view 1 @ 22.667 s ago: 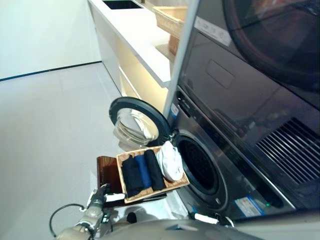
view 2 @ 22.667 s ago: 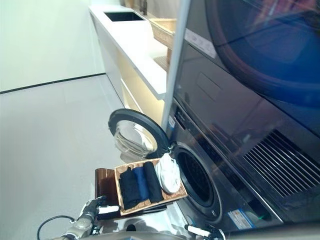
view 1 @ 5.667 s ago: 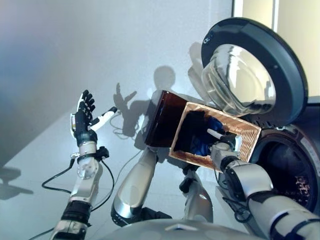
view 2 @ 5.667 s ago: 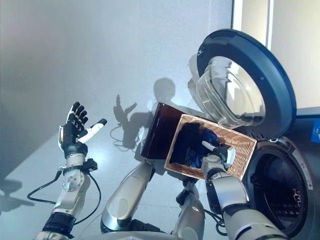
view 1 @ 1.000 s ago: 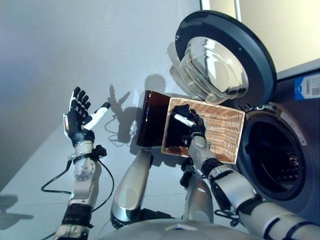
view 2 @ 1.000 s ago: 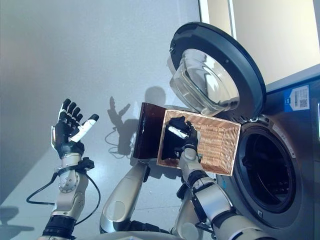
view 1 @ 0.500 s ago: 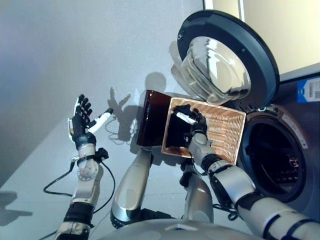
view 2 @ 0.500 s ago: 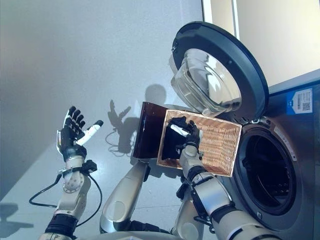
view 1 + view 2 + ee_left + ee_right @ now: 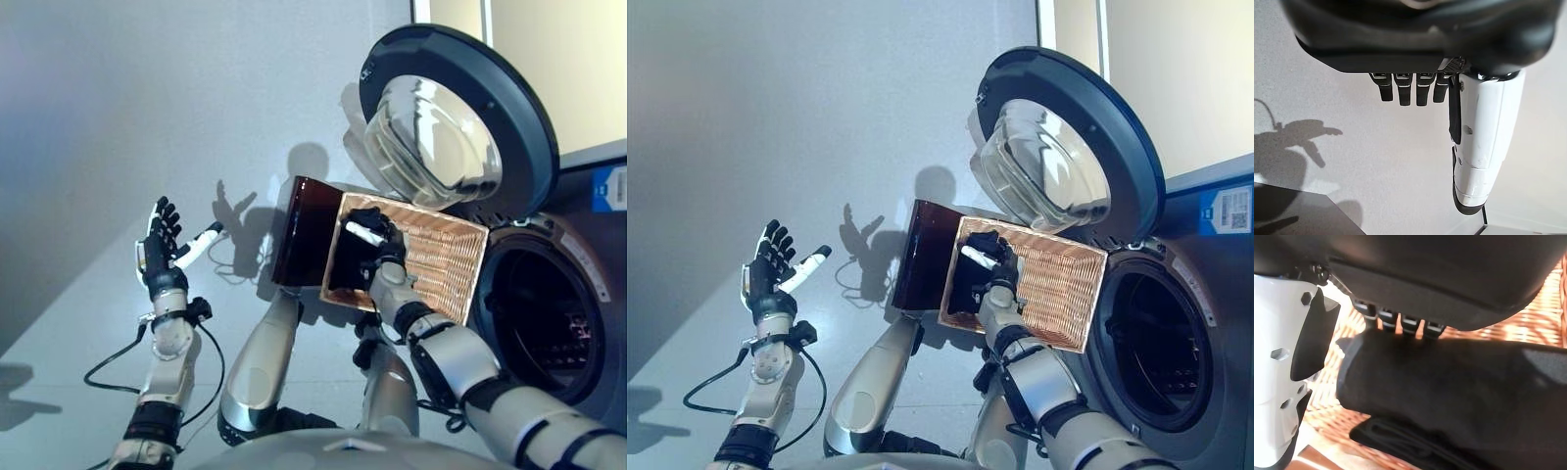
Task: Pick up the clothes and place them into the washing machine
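The wicker basket rests on the dark brown box beside the washing machine, whose drum opening is dark. Black clothes lie in the basket's end furthest from the drum. My right hand is inside the basket, on top of the black clothes. In the right wrist view a rolled black cloth lies straight across the hand, with the white thumb at its end and the basket weave behind. My left hand is raised at the far left, open and empty, also in its wrist view.
The machine's round door stands open above the basket, its glass bowl facing out. Pale grey floor spreads to the left of the box.
The view has shifted a lot. My left hand has risen. My right hand has moved onto the black clothes in the basket.
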Robot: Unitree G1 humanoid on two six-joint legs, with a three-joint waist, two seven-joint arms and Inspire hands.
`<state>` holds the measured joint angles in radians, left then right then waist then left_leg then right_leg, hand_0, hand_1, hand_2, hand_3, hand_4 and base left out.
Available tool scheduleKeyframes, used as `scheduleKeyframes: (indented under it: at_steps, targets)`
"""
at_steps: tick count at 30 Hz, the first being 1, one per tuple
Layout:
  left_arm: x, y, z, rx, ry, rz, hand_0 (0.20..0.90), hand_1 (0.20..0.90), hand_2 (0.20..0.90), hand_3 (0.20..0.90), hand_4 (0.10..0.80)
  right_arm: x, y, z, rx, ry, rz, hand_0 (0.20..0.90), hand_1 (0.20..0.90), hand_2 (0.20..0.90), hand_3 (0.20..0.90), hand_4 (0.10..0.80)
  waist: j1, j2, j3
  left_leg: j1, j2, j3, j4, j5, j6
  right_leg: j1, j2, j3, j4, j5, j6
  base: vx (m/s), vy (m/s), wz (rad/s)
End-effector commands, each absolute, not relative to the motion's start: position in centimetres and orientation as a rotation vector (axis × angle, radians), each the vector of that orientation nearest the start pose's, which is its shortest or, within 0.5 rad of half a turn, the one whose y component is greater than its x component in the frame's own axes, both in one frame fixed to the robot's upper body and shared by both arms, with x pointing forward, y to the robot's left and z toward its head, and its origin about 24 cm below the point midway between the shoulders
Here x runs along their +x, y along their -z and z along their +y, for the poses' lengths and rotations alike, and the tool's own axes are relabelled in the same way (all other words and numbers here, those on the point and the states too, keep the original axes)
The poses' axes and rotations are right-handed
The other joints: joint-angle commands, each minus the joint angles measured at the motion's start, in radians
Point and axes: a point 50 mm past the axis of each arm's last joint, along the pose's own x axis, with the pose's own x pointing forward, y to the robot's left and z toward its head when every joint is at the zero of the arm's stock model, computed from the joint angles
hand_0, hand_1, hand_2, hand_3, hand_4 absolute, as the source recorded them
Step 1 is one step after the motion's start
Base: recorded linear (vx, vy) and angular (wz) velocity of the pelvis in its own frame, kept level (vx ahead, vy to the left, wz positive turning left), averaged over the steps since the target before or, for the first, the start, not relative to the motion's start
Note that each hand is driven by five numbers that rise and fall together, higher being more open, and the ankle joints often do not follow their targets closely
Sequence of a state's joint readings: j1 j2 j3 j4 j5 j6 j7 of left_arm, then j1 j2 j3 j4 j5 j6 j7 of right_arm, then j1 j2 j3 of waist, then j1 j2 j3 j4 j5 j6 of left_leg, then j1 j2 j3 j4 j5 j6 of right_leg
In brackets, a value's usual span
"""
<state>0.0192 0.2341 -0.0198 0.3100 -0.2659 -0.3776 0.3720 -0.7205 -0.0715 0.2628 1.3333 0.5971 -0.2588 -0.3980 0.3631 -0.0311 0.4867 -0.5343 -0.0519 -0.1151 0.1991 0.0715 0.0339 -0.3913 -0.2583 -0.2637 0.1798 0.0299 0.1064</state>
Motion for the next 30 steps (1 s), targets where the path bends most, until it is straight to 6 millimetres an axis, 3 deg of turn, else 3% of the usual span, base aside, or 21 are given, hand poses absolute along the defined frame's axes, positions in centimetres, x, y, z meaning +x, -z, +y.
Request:
scheduleKeyframes:
  at_steps: [1, 3, 4, 5, 17, 22, 30]
  targets:
    - [22.3, -4.1, 24.0, 0.027, -0.446, -0.229, 0.9, 0.9, 0.9, 0.9, 0.8, 33.7, 1.5, -15.1, 0.119, 0.413, 0.395, 0.9, 0.9, 0.9, 0.9, 0.8, 0.031, 0.031, -0.028, -0.076, -0.016, 0.021, 0.038, -0.062, -0.053, 0.036, -0.025, 0.004, 0.02, -0.046, -0.014, 0.02, -0.013, 0.07]
    - [22.4, -4.0, 24.0, 0.034, -0.444, -0.224, 0.9, 0.9, 0.9, 0.9, 0.8, 33.6, 1.6, -15.3, 0.115, 0.423, 0.403, 0.9, 0.9, 0.9, 0.9, 0.8, 0.031, 0.03, -0.028, -0.08, -0.017, 0.018, 0.046, -0.066, -0.052, 0.034, -0.025, 0.005, 0.029, -0.048, -0.015, 0.022, -0.006, 0.09]
    - [22.4, -4.1, 24.1, 0.037, -0.445, -0.225, 0.9, 0.9, 0.9, 0.9, 0.8, 33.6, 1.6, -15.3, 0.116, 0.424, 0.406, 0.348, 0.348, 0.348, 0.348, 0.406, 0.031, 0.03, -0.028, -0.082, -0.017, 0.019, 0.049, -0.068, -0.052, 0.033, -0.025, 0.006, 0.031, -0.05, -0.015, 0.015, 0.003, 0.07]
    - [22.4, -4.1, 24.1, 0.038, -0.447, -0.225, 0.9, 0.9, 0.9, 0.9, 0.8, 33.5, 1.7, -15.4, 0.108, 0.432, 0.412, 0.2, 0.2, 0.2, 0.2, 0.3, 0.032, 0.03, -0.028, -0.082, -0.017, 0.019, 0.051, -0.069, -0.051, 0.031, -0.026, 0.005, 0.033, -0.049, -0.015, 0.009, 0.003, 0.06]
    - [21.9, -3.8, 24.4, 0.037, -0.464, -0.216, 0.9, 0.9, 0.9, 0.9, 0.8, 32.9, 2.3, -16.9, 0.106, 0.503, 0.453, 0.2, 0.2, 0.2, 0.2, 0.3, 0.019, 0.03, -0.037, -0.064, -0.013, 0.029, 0.057, -0.081, -0.043, 0.034, -0.026, 0.021, 0.044, -0.053, -0.015, 0.007, 0.005, 0.02]
    - [21.4, -3.4, 24.5, 0.045, -0.46, -0.194, 0.9, 0.9, 0.9, 0.9, 0.8, 32.0, 3.1, -19.0, 0.122, 0.58, 0.485, 0.2, 0.2, 0.2, 0.2, 0.3, 0.011, 0.032, -0.05, -0.05, -0.011, 0.033, 0.056, -0.086, -0.04, 0.042, -0.026, 0.028, 0.044, -0.056, -0.015, 0.008, -0.002, -0.04]
    - [21.1, -2.7, 25.0, 0.044, -0.466, -0.16, 0.9, 0.9, 0.9, 0.9, 0.8, 28.7, 5.3, -23.8, 0.218, 0.764, 0.542, 0.2, 0.2, 0.2, 0.2, 0.3, -0.019, 0.038, -0.087, -0.004, -0.008, 0.048, 0.044, -0.092, -0.036, 0.074, -0.028, 0.044, 0.039, -0.057, -0.012, -0.003, 0.008, -0.03]
